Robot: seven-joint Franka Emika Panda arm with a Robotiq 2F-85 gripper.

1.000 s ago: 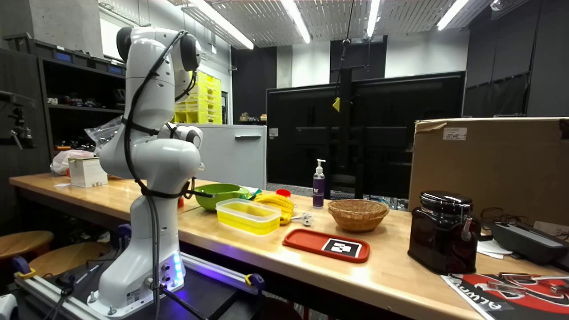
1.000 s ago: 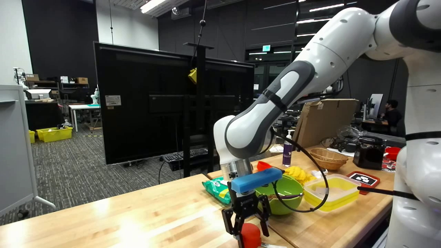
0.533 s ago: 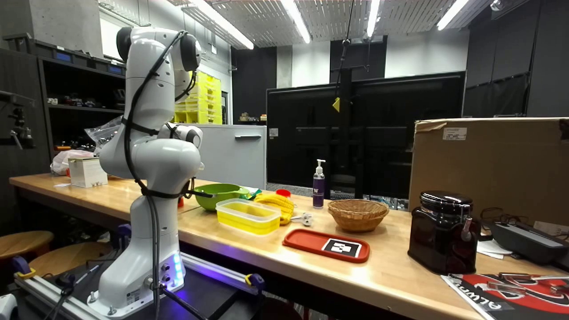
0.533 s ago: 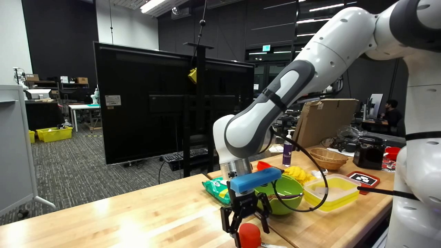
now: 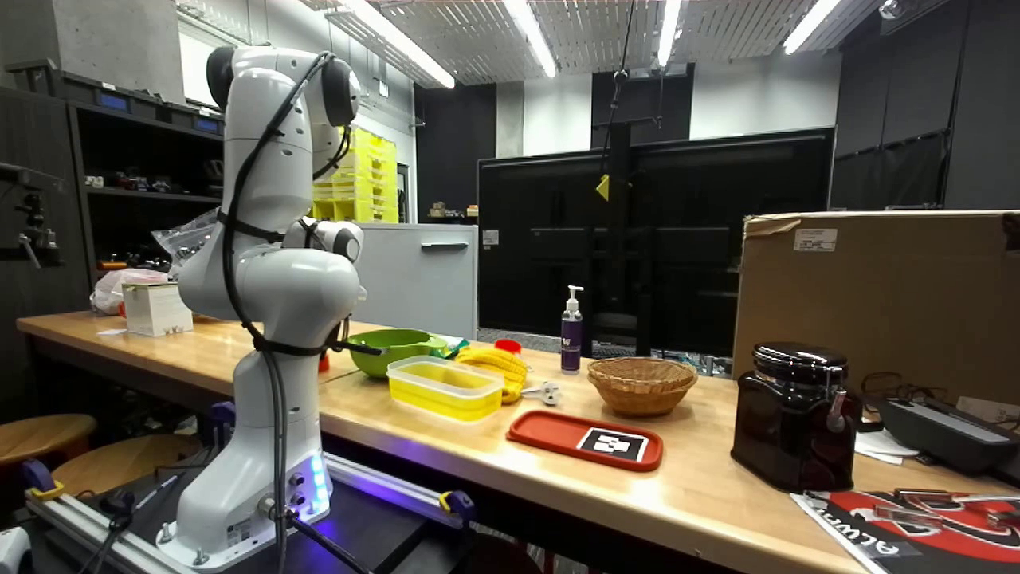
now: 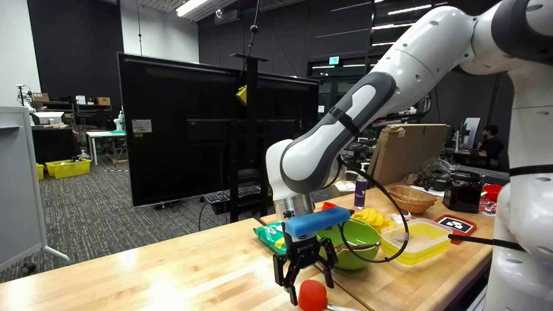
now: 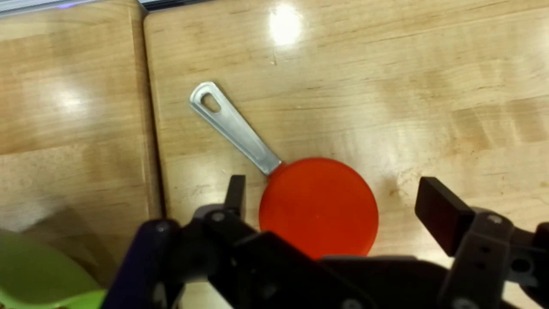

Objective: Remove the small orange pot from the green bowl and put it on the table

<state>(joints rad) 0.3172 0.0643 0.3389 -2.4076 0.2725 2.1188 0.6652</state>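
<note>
Now the spread claw [image 6: 312, 294] has lifted slightly higher over the orange pot [image 7: 319, 206] on the table [image 7: 386, 94].

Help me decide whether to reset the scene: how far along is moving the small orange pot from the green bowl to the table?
Looks done: the small orange pot rests on the table, outside the green bowl.
In hand: nothing gripped; the gripper hangs over the pot, wide open.
Left: perhaps just drawing the gripper clear, since it hangs so close to the pot.
</note>
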